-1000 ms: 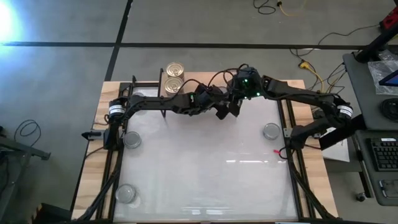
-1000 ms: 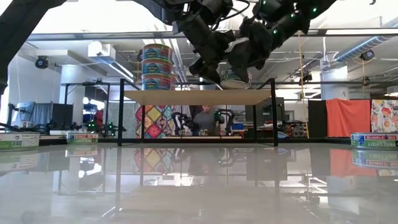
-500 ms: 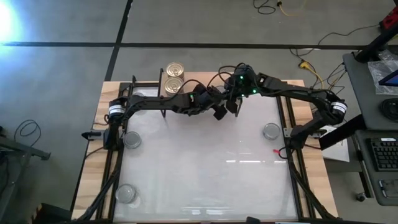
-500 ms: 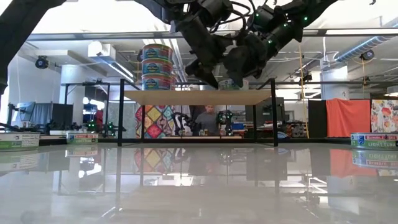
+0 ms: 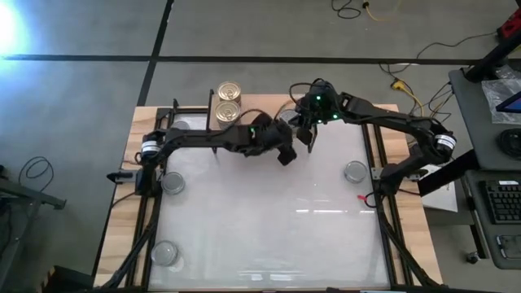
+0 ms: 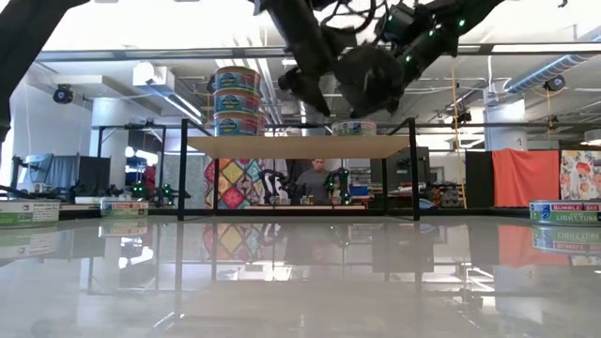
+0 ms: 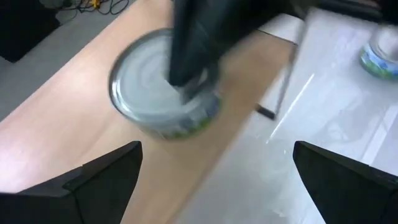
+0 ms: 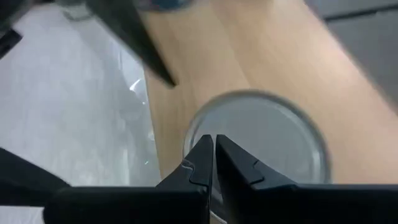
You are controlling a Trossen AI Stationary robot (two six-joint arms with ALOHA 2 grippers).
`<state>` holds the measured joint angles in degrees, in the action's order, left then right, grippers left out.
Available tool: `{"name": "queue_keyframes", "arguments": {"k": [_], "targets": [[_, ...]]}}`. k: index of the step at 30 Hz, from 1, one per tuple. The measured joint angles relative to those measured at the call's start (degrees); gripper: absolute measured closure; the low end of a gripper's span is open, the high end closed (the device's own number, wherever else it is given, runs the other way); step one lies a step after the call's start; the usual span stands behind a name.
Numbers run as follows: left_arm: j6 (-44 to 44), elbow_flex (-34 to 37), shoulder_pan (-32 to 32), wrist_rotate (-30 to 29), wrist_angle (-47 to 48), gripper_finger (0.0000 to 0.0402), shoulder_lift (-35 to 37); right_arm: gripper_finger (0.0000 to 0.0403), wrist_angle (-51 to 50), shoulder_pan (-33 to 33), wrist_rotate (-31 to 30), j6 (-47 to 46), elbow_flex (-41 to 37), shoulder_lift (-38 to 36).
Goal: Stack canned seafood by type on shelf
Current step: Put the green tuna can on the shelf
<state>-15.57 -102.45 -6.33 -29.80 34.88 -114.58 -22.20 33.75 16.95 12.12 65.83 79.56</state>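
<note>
R gripper (image 8: 213, 163) pinched closed above round silver-lid tin (image 8: 261, 143) on smooth wood shelf (image 8: 249, 50); L gripper (image 7: 217, 180) wide.

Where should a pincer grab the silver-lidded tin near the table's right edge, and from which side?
Take the silver-lidded tin across its round side wall, from straight above: it sits upright, lid up, with bare table around it.

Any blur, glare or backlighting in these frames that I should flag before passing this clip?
Left wrist view: the silver-lidded tin on the shelf is motion-smeared. Right wrist view: the same tin is soft behind the right hand, whose fingers are shut. Low view: bright backlight leaves both arms silhouetted, and the glossy table mirrors the room. High view: glare in one corner, streaks on the tabletop.
</note>
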Motion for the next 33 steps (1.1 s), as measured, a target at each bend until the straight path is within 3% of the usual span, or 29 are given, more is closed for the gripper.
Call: {"name": "queue_keyframes", "arguments": {"k": [8,13,16,24,33], "targets": [[-0.25,0.04,11.03,-10.70,5.55,0.0002,4.03,0.0390,-3.29,-3.21,0.85,3.94,0.45,-6.54],[-4.55,1.68,17.73,-14.80,11.85,0.0002,6.01,0.0390,-2.53,-3.44,-2.37,5.58,0.45,-4.51],[-12.31,2.91,20.13,-17.64,20.42,0.0002,6.90,0.0390,-2.44,-3.43,-3.57,7.17,0.45,-1.38],[-40.63,3.36,21.66,-27.65,54.51,0.0002,6.86,0.0390,1.53,-3.35,-3.20,8.30,4.16,5.07],[-44.76,15.20,21.29,-28.68,51.42,0.0002,12.47,0.0390,0.75,-1.52,-3.33,8.50,11.21,12.51]]}}
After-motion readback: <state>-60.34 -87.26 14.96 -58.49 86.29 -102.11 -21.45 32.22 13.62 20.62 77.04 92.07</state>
